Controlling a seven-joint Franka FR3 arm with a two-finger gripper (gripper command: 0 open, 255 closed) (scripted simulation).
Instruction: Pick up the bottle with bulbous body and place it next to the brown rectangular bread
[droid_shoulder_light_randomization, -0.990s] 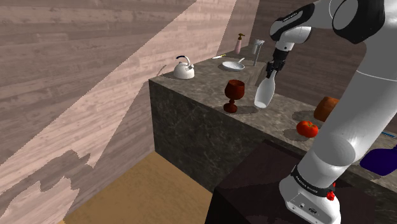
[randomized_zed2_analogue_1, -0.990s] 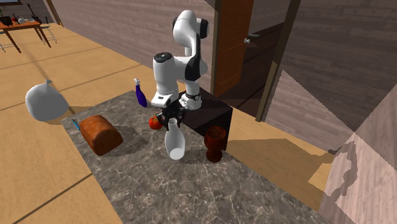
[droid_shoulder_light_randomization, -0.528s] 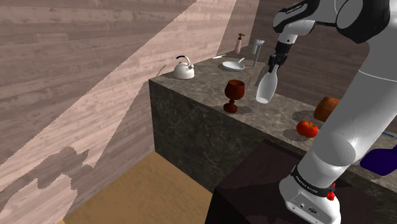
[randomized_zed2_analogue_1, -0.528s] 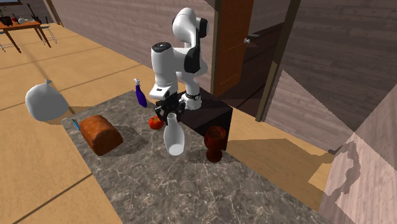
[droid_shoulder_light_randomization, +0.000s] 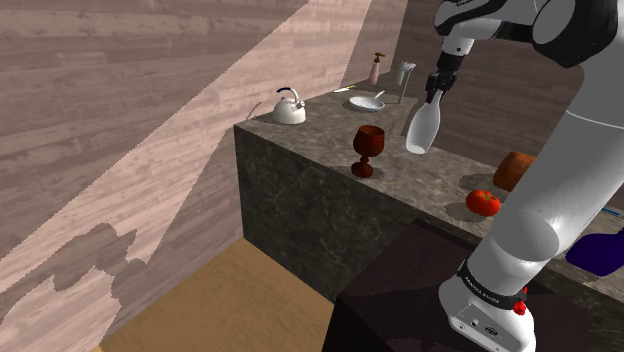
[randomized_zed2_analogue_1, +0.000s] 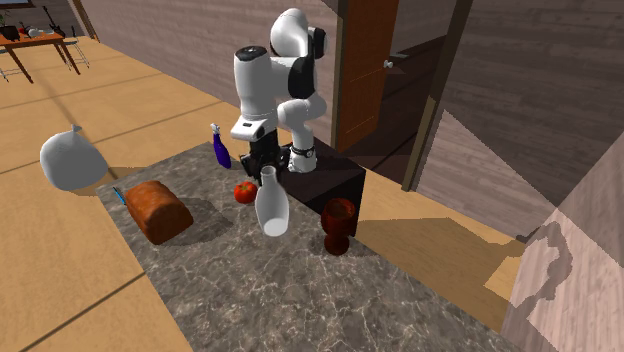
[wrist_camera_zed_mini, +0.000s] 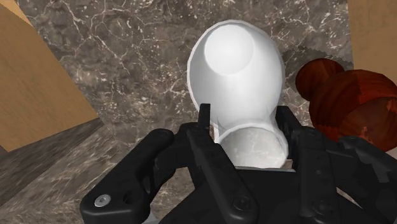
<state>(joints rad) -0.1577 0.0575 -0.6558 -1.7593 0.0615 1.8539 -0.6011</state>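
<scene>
Currently the gripper (droid_shoulder_light_randomization: 436, 86) (randomized_zed2_analogue_1: 262, 160) (wrist_camera_zed_mini: 245, 121) is clenched on the neck of the bottle (droid_shoulder_light_randomization: 421, 130) (randomized_zed2_analogue_1: 270, 212) (wrist_camera_zed_mini: 235, 70). In the wrist view both black fingers (wrist_camera_zed_mini: 205, 118) press against the neck at the open mouth, with the white bulbous body hanging beyond them.

Bottle position:
- It hangs neck-up below the gripper, above the dark marbled counter (droid_shoulder_light_randomization: 300, 175) (randomized_zed2_analogue_1: 300, 300) (wrist_camera_zed_mini: 127, 57). Its base is apart from the surface.
- In the shoulder view the body leans slightly, base toward that view's left.
- In the second exterior view it lies between the bread (randomized_zed2_analogue_1: 157, 210) and the goblet (randomized_zed2_analogue_1: 338, 224), nearer the goblet.

Other items on the counter:
- The goblet (droid_shoulder_light_randomization: 368, 150) (wrist_camera_zed_mini: 347, 95) is dark red and stands upright just beside the bottle.
- The bread (droid_shoulder_light_randomization: 513, 170) is a brown loaf, well apart from the bottle.
- A red tomato (droid_shoulder_light_randomization: 483, 202) (randomized_zed2_analogue_1: 243, 191) sits between the bread and the stand (droid_shoulder_light_randomization: 400, 300) (randomized_zed2_analogue_1: 335, 180).
- A blue spray bottle (randomized_zed2_analogue_1: 220, 148) stands near the stand, at the counter's edge.
- A white kettle (droid_shoulder_light_randomization: 288, 106) stands at the far corner in the shoulder view, with a pan (droid_shoulder_light_randomization: 367, 102) and a soap dispenser (droid_shoulder_light_randomization: 375, 68) beyond it.

The arm reaches up from the stand and bends down over the counter.
</scene>
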